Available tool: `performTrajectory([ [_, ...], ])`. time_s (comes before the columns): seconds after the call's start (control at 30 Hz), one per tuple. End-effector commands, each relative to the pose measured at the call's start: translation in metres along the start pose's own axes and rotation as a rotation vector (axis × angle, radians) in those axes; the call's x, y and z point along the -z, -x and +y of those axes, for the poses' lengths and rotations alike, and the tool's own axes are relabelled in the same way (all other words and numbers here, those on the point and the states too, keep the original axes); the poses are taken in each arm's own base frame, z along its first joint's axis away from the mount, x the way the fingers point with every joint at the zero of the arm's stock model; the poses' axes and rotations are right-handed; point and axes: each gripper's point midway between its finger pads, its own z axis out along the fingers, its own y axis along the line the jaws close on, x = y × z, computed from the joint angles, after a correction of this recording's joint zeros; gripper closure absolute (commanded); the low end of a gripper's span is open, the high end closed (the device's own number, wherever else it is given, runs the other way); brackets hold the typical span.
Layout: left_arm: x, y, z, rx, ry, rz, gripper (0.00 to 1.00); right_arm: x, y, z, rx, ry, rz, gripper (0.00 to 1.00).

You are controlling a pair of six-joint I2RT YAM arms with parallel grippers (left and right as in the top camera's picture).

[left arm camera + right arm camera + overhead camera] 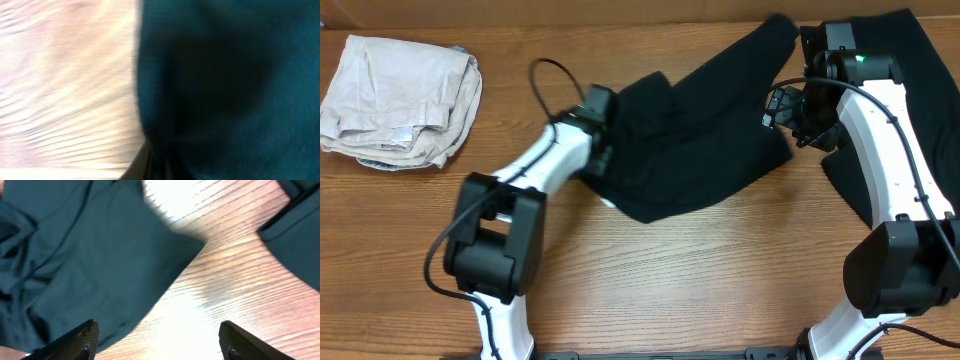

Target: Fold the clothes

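Overhead, at the far left of the brown wood-grain table, a folded stack of beige cloth lies well apart from everything else. Next comes my white left arm, reaching up and to the right. My left pincer sits against the left edge of the plain black soft-fabric T-shirt. Whether it is closed on the cloth I cannot tell: the left wrist view is blurred, pale table on the left and dark fabric filling the right, and my fingers do not show clearly.

The T-shirt lies rumpled across the middle of the table, running from lower left to upper right, with a fold near its left end. At its right end hangs my right pincer, spread wide with nothing between the fingertips. The right wrist view shows the shirt's corner below on the left and bare wood under the gap. Further right, a second black fabric garment lies by the table's right edge, partly under my right arm.
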Motion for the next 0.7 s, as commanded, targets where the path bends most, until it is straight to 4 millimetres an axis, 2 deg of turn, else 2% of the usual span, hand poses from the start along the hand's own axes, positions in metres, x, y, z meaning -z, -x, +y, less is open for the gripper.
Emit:
performTrajectory([
  [0.0, 0.0, 0.014, 0.053, 0.115, 0.122, -0.012, 0.8, -0.006, -0.007, 0.006, 0.006, 0.033, 0.025, 0.2],
  [0.17, 0.003, 0.031, 0.096, 0.196, 0.149, -0.061, 0.62, -0.025, -0.016, 0.014, 0.015, 0.076, 0.053, 0.23],
  [0.23, 0.01, 0.044, 0.11, 0.224, 0.158, -0.1, 0.57, -0.037, -0.02, 0.017, 0.021, 0.087, 0.058, 0.24],
  [0.27, 0.02, 0.057, 0.118, 0.242, 0.158, -0.13, 0.52, -0.046, -0.022, 0.017, 0.025, 0.093, 0.059, 0.24],
  [0.37, 0.045, 0.076, 0.125, 0.253, 0.143, -0.167, 0.39, -0.067, -0.027, 0.015, 0.026, 0.097, 0.053, 0.24],
  [0.5, 0.087, 0.1, 0.116, 0.238, 0.048, -0.214, 0.22, -0.1, -0.04, 0.01, 0.03, 0.114, 0.056, 0.29],
  [0.57, 0.103, 0.106, 0.112, 0.234, 0.005, -0.23, 0.18, -0.114, -0.05, 0.007, 0.035, 0.128, 0.066, 0.31],
  [0.67, 0.118, 0.112, 0.105, 0.231, -0.064, -0.244, 0.18, -0.13, -0.058, 0.002, 0.056, 0.13, 0.06, 0.31],
])
